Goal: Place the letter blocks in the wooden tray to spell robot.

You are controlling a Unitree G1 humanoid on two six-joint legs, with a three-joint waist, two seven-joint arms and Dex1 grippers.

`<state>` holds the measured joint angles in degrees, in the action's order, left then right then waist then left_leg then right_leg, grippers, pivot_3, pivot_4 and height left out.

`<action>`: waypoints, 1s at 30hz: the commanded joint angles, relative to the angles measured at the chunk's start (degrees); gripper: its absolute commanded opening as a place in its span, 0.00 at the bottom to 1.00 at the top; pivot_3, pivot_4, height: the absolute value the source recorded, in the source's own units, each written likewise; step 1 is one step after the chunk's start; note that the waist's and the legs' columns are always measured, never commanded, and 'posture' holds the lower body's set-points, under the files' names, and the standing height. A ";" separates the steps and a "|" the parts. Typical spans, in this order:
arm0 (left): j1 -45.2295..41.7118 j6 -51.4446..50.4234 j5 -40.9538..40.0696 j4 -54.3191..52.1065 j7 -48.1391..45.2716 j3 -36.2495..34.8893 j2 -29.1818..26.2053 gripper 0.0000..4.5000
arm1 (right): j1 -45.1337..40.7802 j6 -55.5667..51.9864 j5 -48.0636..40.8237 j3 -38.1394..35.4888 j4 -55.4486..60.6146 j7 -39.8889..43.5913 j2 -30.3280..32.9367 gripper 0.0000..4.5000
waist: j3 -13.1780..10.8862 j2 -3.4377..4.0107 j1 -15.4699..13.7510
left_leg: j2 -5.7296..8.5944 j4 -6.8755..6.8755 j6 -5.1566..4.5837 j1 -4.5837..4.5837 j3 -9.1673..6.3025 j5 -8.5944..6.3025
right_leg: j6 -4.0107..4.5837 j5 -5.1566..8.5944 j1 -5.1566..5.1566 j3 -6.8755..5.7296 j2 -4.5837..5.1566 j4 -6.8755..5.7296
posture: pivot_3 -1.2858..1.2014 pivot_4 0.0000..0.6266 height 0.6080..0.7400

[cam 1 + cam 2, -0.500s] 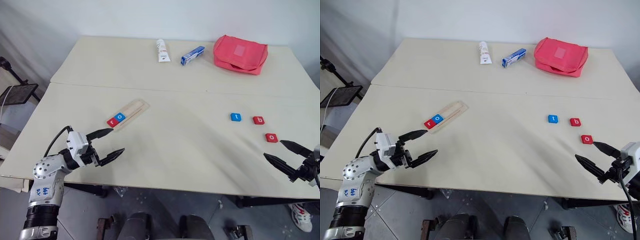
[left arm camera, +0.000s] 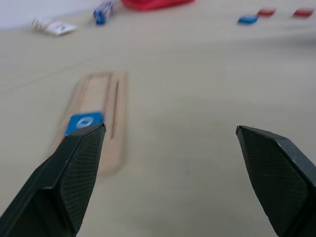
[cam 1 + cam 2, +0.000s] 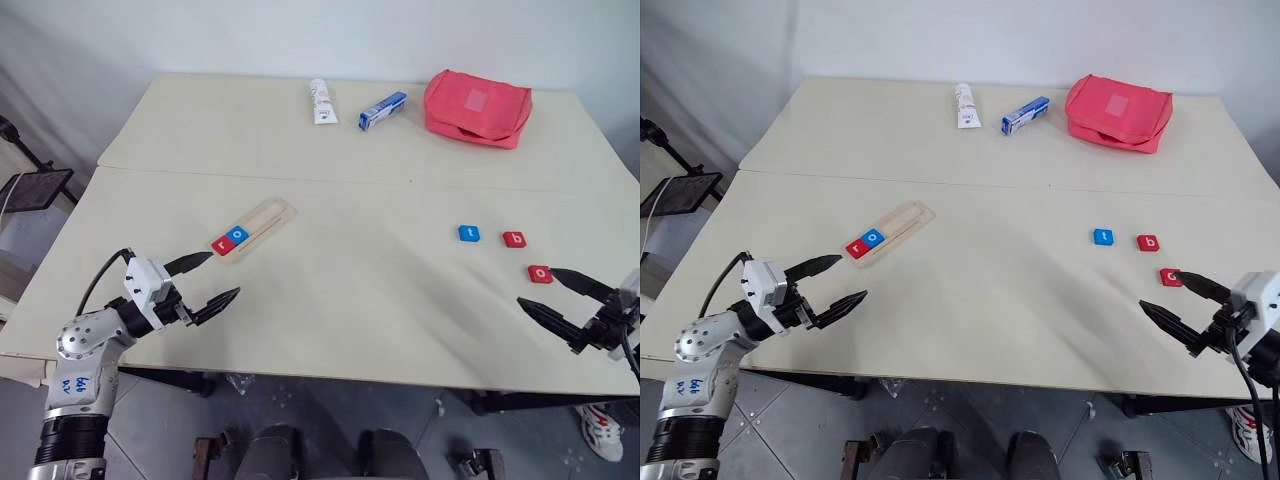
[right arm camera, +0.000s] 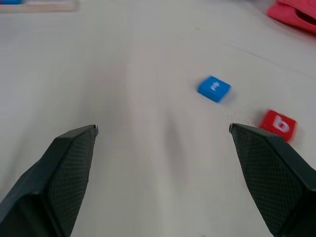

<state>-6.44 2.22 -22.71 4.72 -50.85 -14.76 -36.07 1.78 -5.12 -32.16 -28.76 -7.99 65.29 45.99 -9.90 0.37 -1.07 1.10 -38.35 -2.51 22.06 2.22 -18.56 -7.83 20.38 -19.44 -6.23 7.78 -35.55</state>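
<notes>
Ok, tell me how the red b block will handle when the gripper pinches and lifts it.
The red b block looks like a small rigid tile, so it is probably light and won't flex. It lies flat and low on the table, so it is unlikely to roll, but its thin edges may slip from the fingers.

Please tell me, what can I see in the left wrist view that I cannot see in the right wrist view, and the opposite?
Left wrist view alone: the letter on the blue o block lying in the wooden tray, the open left gripper, the white tube and the blue-and-white box. Right wrist view alone: the open right gripper, and the letters on the blue t block and red b block, readable up close. Both share: the table and the red pouch.
</notes>
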 commanded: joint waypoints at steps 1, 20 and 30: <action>-0.34 -3.74 -0.87 -2.07 1.36 -2.96 -3.06 1.00 | -2.78 0.88 0.36 0.73 1.30 1.48 2.10 0.99 | 0.00 0.00 -0.06 | 0.00 0.00 0.00 0.00 0.00 0.00 | 0.00 0.00 0.00 0.01 0.00 0.00 | 0.52 0.24 1.00; -26.00 -29.36 10.86 6.12 4.67 12.50 -10.85 1.00 | -16.26 4.72 3.68 9.93 -5.95 6.57 0.82 0.99 | -0.06 -0.09 -0.22 | 0.07 -0.06 -0.02 0.11 -0.09 -0.02 | 0.00 0.00 -0.09 -0.11 -0.02 -0.11 | 0.52 0.24 1.00; -33.98 -35.81 16.15 10.43 3.87 19.80 -9.29 1.00 | -16.65 5.17 3.90 10.38 -7.76 8.31 1.04 0.99 | -0.08 -0.12 -0.05 | 0.06 -0.06 -0.02 0.13 -0.07 -0.02 | 0.00 0.00 -0.13 -0.11 -0.03 -0.12 | 0.52 0.24 1.00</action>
<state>-39.28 -33.14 -7.76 15.05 -46.48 4.73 -45.02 -14.32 -1.08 -28.03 -17.92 -16.12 73.04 46.66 -9.98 0.24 -1.12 1.15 -38.41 -2.54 22.19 2.15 -18.58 -7.84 20.38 -19.57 -6.33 7.74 -35.67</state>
